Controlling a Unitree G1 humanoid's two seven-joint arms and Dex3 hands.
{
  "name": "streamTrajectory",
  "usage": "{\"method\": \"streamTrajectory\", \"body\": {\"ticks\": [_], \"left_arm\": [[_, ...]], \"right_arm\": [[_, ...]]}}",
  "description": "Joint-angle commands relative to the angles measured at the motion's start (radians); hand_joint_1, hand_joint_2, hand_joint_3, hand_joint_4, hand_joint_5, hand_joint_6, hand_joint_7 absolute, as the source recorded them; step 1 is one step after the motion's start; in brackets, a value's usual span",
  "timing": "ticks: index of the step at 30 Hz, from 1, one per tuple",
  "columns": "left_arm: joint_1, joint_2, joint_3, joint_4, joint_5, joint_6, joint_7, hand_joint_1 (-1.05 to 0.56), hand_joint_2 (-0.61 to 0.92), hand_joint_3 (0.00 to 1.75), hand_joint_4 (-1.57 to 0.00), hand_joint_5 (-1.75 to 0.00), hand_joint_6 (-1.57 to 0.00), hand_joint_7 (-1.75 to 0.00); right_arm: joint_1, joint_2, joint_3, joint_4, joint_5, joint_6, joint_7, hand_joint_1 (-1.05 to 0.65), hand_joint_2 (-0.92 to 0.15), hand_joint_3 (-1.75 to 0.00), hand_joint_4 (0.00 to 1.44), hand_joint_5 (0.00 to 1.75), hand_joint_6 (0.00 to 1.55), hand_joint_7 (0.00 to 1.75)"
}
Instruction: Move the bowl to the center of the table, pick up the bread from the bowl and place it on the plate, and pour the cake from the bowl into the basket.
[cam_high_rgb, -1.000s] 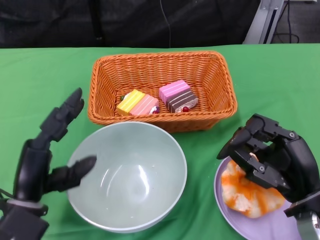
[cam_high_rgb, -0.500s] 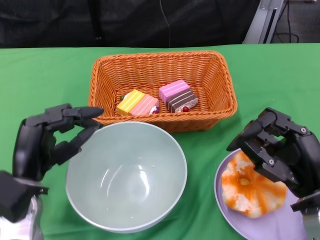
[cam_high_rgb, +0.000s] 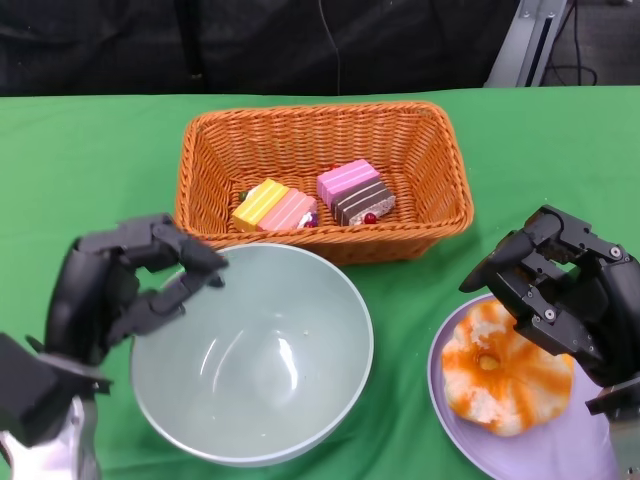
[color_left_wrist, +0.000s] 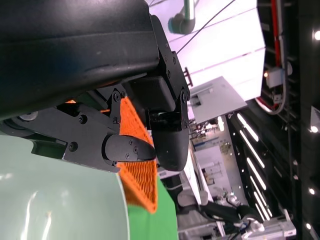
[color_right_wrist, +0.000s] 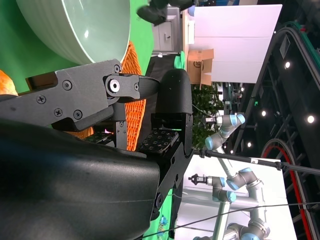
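Bowl empty, mid-table just before the basket, near rim all but touching it. Two cake slices already down in the basket; bread on the plate at lower right. Left hand beside the bowl's left rim, fingers curled, tips at or over the edge, gripping nothing that shows; contact not certain. Right hand above the bread, fingers bent and closed, nothing held.

Right wrist view: bowl seen from outside, basket weave behind, own fingers closed on air.

Left wrist view: fingers hanging over the bowl's pale inside, basket corner beyond; empty.

Likely all three steps done. Risk now: left fingertips catching the rim on withdrawal, tipping or shoving the bowl into the basket; right fingers grazing the bread, dragging it off the plate.
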Motion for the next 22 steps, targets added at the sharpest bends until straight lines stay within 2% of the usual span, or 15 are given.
{"method": "streamTrajectory", "body": {"ticks": [1, 8, 12, 18, 20, 21, 22], "left_arm": [[0.029, 0.0, 0.01, -0.034, 0.012, 0.015, 0.004, -0.13, 0.92, 0.3, -0.81, -1.46, -0.85, -1.28], [0.044, -0.022, 0.035, -0.045, 0.04, 0.0, 0.051, -0.14, 0.92, 0.33, -0.79, -1.5, -0.81, -1.32], [0.049, -0.035, 0.052, -0.038, 0.036, -0.005, 0.053, -0.22, 0.92, 0.3, -0.8, -1.51, -0.81, -1.32], [0.057, -0.041, 0.067, -0.042, 0.033, -0.016, 0.05, -0.18, 0.92, 0.3, -0.79, -1.52, -0.8, -1.33], [0.057, -0.043, 0.069, -0.053, 0.037, -0.01, 0.058, -0.23, 0.92, 0.3, -0.79, -1.53, -0.79, -1.33], [0.057, -0.044, 0.069, -0.061, 0.036, -0.003, 0.058, -0.23, 0.92, 0.31, -0.78, -1.56, -0.77, -1.34], [0.056, -0.043, 0.069, -0.068, 0.036, 0.006, 0.058, -0.23, 0.92, 0.31, -0.77, -1.57, -0.77, -1.35]], "right_arm": [[-0.004, -0.013, -0.01, 0.008, 0.013, -0.023, 0.004, -0.19, -0.92, -0.33, 0.71, 1.44, 0.7, 1.12], [-0.007, -0.02, -0.013, 0.014, 0.024, -0.017, 0.01, -0.19, -0.92, -0.34, 0.7, 1.43, 0.7, 1.12], [-0.001, -0.021, -0.011, 0.008, 0.016, -0.019, 0.002, -0.19, -0.92, -0.32, 0.71, 1.43, 0.71, 1.12], [0.007, -0.02, -0.007, -0.013, 0.014, -0.015, -0.005, -0.17, -0.92, -0.35, 0.72, 1.44, 0.71, 1.12], [0.005, -0.02, -0.006, -0.026, 0.011, -0.004, -0.016, -0.15, -0.84, -0.5, 0.73, 1.46, 0.71, 1.17], [0.004, -0.022, -0.005, -0.03, 0.009, -0.003, -0.019, -0.14, -0.76, -0.66, 0.73, 1.47, 0.7, 1.19], [0.001, -0.027, -0.005, -0.03, 0.009, -0.003, -0.015, -0.14, -0.73, -0.73, 0.73, 1.47, 0.7, 1.19]]}}
